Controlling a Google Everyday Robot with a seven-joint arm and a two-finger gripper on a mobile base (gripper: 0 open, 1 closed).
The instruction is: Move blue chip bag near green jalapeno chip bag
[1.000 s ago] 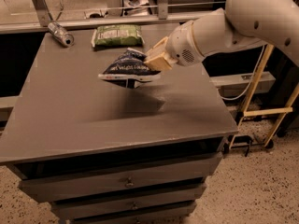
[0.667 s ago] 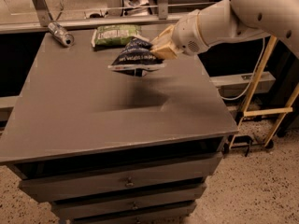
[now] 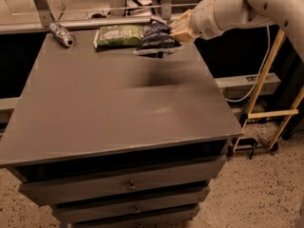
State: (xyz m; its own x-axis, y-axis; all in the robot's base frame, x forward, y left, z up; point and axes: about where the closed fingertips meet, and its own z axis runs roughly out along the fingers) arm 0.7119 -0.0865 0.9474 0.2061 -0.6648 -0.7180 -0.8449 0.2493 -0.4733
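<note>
The blue chip bag (image 3: 156, 38) is dark navy with white print and hangs just above the far right part of the grey table (image 3: 118, 99). My gripper (image 3: 178, 30) is shut on the bag's right end and holds it. The green jalapeno chip bag (image 3: 119, 35) lies flat at the table's far edge, directly left of the blue bag, and their ends nearly touch. My white arm (image 3: 237, 8) reaches in from the upper right.
A crushed silver can (image 3: 62, 34) lies at the table's far left corner. Drawers (image 3: 128, 186) sit under the tabletop. A yellow metal frame (image 3: 268, 87) stands on the floor to the right. A metal rail (image 3: 95, 23) runs behind the table.
My gripper has carried the blue chip bag from over the table's middle towards the far edge, up beside the green bag. The green bag and can have not moved.
</note>
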